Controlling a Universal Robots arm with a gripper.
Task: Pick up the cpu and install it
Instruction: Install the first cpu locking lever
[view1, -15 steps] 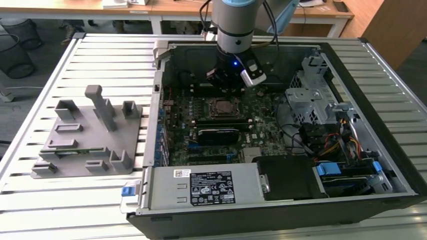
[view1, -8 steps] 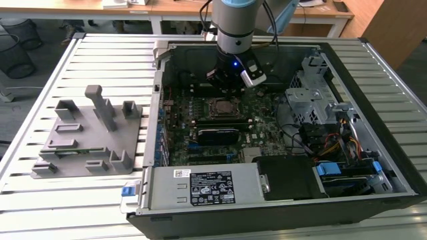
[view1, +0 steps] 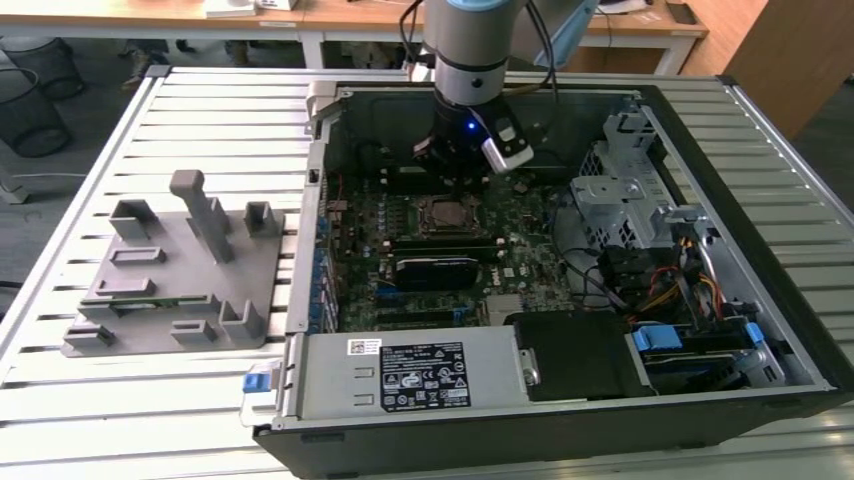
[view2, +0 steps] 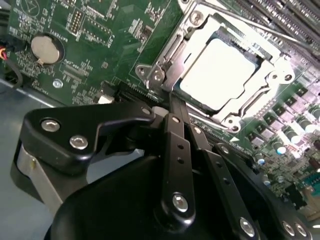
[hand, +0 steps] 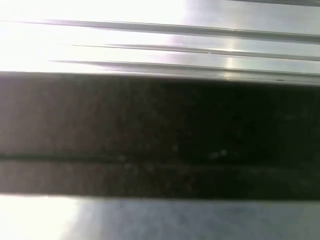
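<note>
In the exterior view, the grey fixture (view1: 180, 270) sits well off toward that view's left, outside the open computer case (view1: 561, 400), far from the fingers. The arm hangs over the motherboard (view1: 400, 270), its gripper (view1: 454, 165) just above the socket (view1: 447, 213).

In the second wrist view the cpu (view2: 220, 75) lies seated inside the socket frame (view2: 165, 62), silver top up, just beyond the fingers (view2: 176, 125). The fingers look drawn together and carry nothing, their tips near the frame's edge.

I judge the placing step done or nearly so, the chip apparently released in its seat. The retaining frame and lever appear unclosed, though that is hard to tell. Any further move calls for care around the frame and a clean, straight path, without nudging the chip.
</note>
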